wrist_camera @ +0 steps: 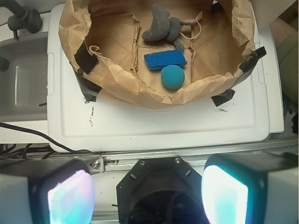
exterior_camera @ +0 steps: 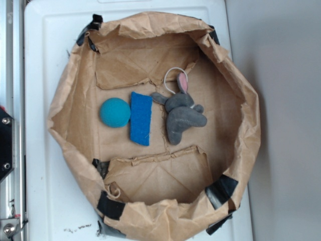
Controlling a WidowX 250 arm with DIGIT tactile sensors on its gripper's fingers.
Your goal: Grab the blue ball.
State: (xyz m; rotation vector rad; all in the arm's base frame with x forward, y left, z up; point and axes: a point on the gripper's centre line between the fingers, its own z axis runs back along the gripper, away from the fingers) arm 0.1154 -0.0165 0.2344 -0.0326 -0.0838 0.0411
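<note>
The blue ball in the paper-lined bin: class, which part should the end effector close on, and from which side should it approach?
Grip the blue ball across its widest middle, coming straight down from above. It is round, so no side is better by shape, but the blue rectangular piece touches or nearly touches one side and the paper wall rises close by. Set the fingers along the free axis, parallel to the piece.

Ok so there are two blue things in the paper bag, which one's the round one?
The blue ball, a fuzzy teal sphere at the end of the row, farthest from the grey toy rabbit. The other blue piece, between them, is a flat, brighter rectangle.
</note>
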